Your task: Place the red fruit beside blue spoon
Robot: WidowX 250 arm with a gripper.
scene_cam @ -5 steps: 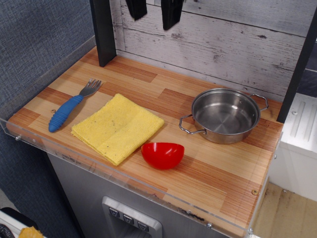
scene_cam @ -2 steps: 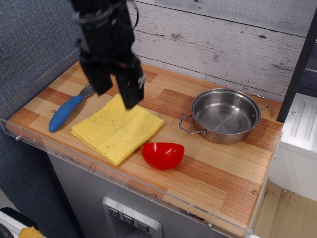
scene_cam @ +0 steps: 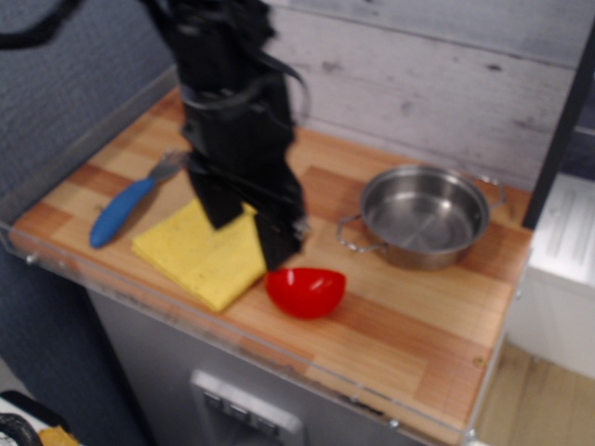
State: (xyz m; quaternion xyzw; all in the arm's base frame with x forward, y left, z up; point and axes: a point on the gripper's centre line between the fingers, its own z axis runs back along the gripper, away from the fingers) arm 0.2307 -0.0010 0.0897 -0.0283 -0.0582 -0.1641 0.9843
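The red fruit (scene_cam: 305, 290), a glossy red dome, sits on the wooden counter near the front edge, right of the yellow cloth (scene_cam: 200, 255). The blue spoon (scene_cam: 124, 206), a blue ribbed handle with a grey pronged head, lies at the left of the counter. My black gripper (scene_cam: 249, 237) hangs over the cloth's right part, just up and left of the red fruit. Its two fingers are spread apart and hold nothing. The frame is motion-blurred.
A steel pot (scene_cam: 423, 216) with two handles stands at the right rear. A clear acrylic rim (scene_cam: 139, 297) runs along the counter's front and left edges. A white plank wall (scene_cam: 437, 84) stands behind, and a dark post (scene_cam: 562, 121) rises at the right.
My gripper came down from the top of the view, then moved right and lower over the cloth toward the red fruit. The fruit, spoon and pot have not moved.
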